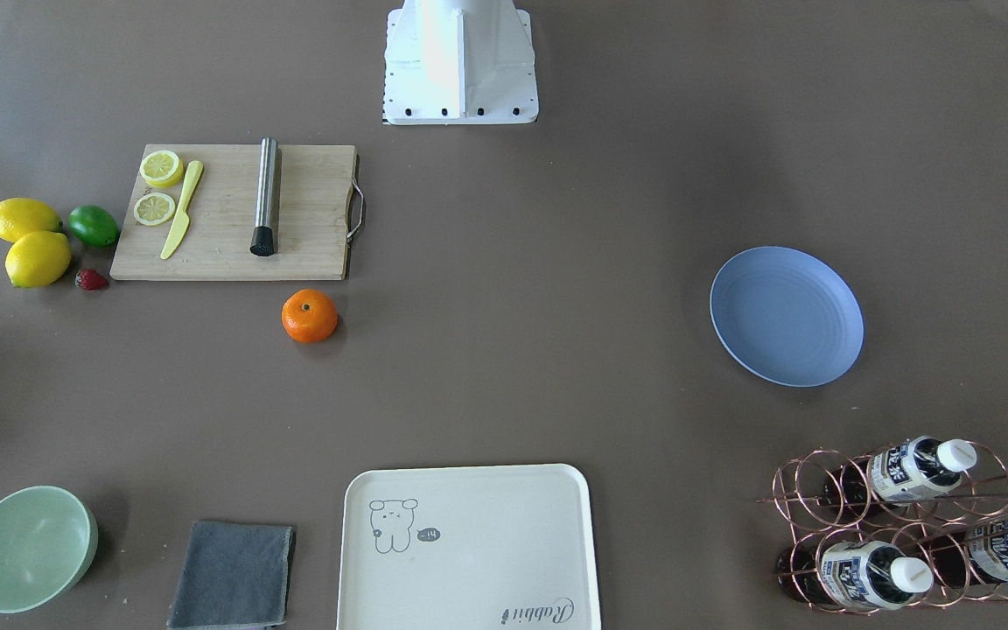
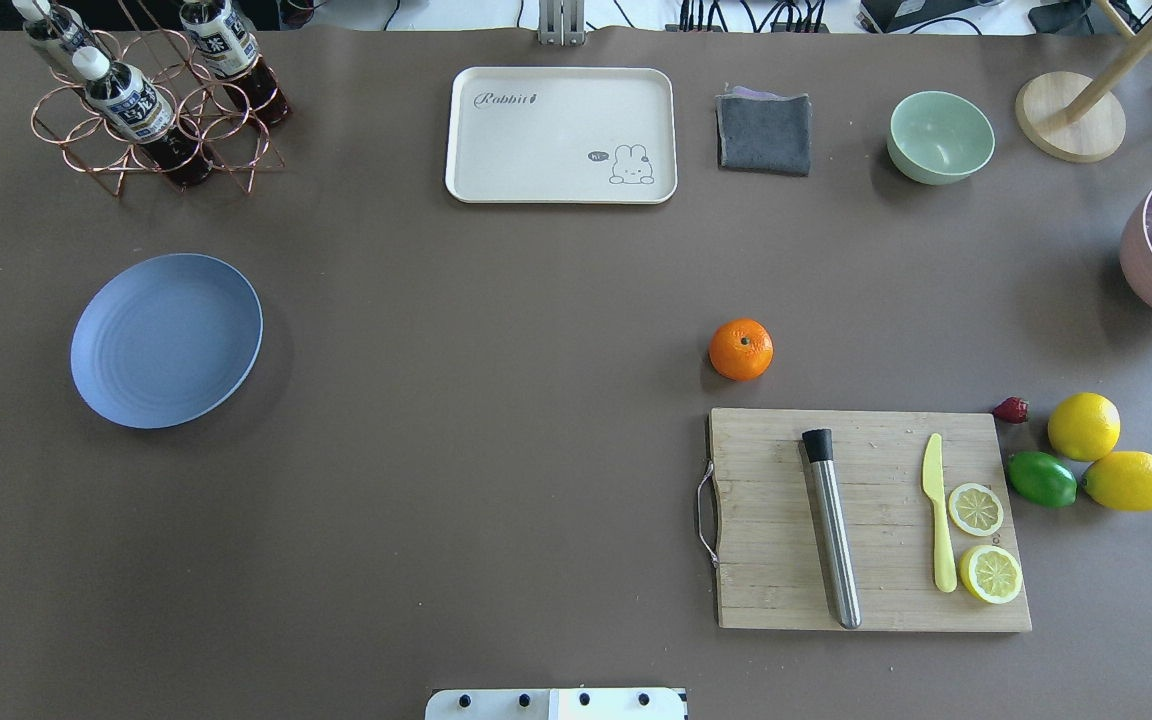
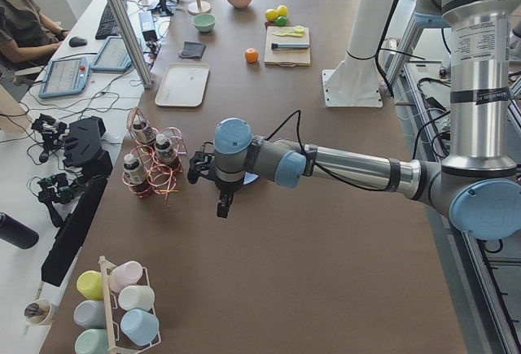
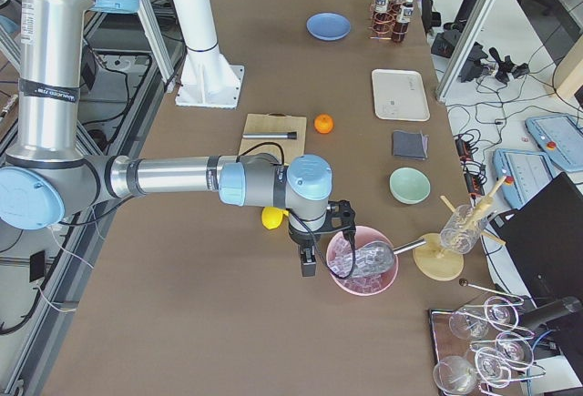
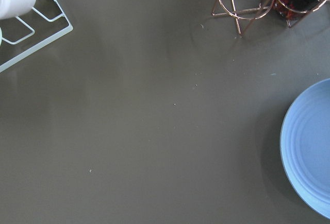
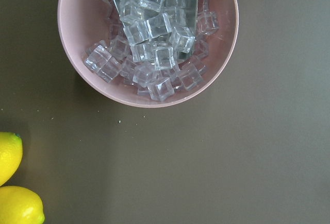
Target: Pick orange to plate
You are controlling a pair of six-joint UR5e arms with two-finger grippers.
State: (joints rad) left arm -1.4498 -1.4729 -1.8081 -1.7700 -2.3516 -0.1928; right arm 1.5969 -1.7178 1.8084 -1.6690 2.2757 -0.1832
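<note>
Orange (image 2: 741, 349) sits on the bench (image 2: 496, 420) just beyond the cutting board (image 2: 786, 560), plate (image 2: 167, 340) well apart to the left. Right claw (image 4: 310, 264) and left claw (image 3: 223, 205) — can't tell if either's spread or closed. I'd bring the right one straight down, approx centred, clear of the board.

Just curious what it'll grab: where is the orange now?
In the overhead view the orange sits on the table, right of centre, just beyond the cutting board, not touching it.

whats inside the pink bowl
The pink bowl holds a heap of clear ice cubes with a metal scoop lying among them. The bowl's bottom is hidden under the cubes.
</note>
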